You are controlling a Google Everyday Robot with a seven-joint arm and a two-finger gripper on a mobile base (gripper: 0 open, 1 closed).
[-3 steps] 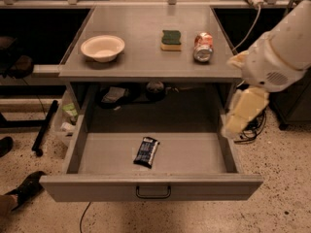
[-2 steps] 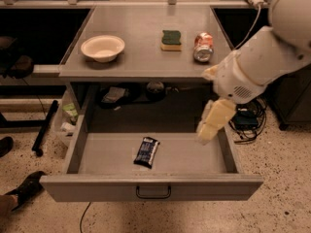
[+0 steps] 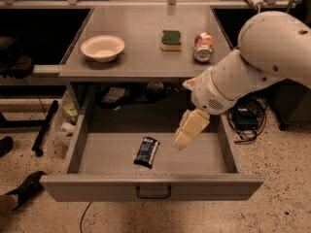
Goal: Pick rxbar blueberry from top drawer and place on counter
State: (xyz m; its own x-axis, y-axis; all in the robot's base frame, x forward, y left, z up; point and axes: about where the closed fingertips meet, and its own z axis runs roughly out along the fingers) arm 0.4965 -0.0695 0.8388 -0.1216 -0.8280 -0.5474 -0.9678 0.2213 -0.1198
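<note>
The rxbar blueberry (image 3: 146, 151), a dark navy bar with pale lettering, lies flat on the floor of the open top drawer (image 3: 97, 161), near its middle. My gripper (image 3: 183, 139) hangs over the drawer, just right of the bar and a little above it, apart from it. The white arm reaches in from the right and covers part of the drawer's right side. The grey counter (image 3: 141, 47) sits above and behind the drawer.
On the counter stand a cream bowl (image 3: 102, 48), a green-and-yellow sponge (image 3: 171, 39) and a red can (image 3: 203, 46). The drawer's front panel has a dark pull handle (image 3: 153, 193). Clutter lies on the shelf behind the drawer (image 3: 116, 95). Cables lie on the floor at right (image 3: 248, 115).
My arm has swung left and down into the drawer, bringing the gripper from the drawer's right edge to just beside the bar. The bar has not moved.
</note>
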